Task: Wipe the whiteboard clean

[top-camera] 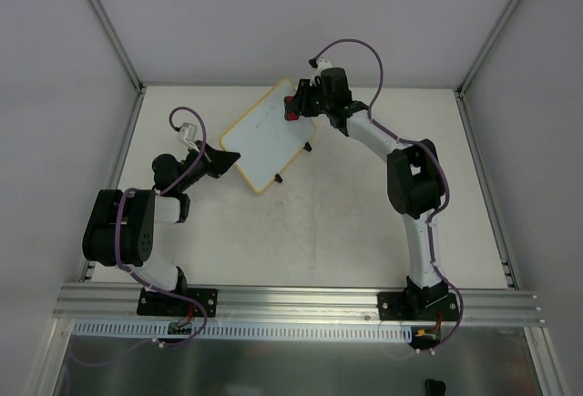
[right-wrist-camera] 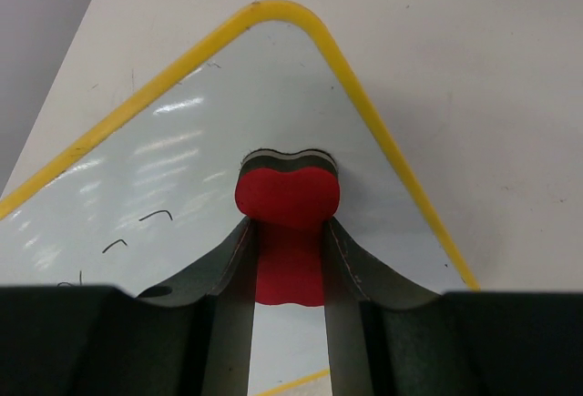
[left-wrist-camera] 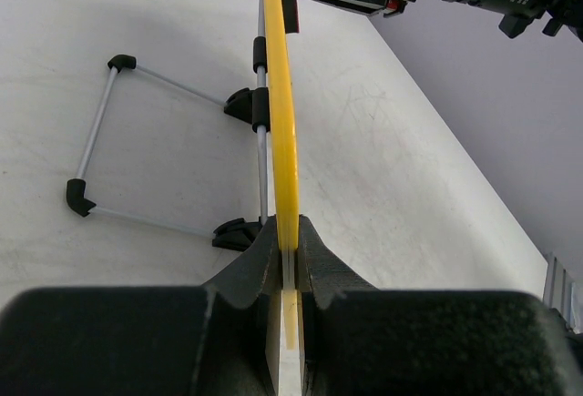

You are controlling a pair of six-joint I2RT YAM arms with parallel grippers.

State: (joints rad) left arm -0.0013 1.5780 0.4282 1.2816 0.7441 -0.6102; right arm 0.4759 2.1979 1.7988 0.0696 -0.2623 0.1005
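Roughly far-centre on the table [top-camera: 364,223], the whiteboard [top-camera: 269,141] has its edge pinched by the left gripper [left-wrist-camera: 289,237]. The right gripper [right-wrist-camera: 287,223] clamps the red eraser [right-wrist-camera: 287,196] against its top corner. Dark marks [right-wrist-camera: 155,217] lie left of those jaws.

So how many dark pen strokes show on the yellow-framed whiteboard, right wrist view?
3 visible: a hooked stroke left of the red bone-shaped eraser, a short stroke lower-left of that, and a third stroke cut off by the right gripper. More may be hidden under the gripper.
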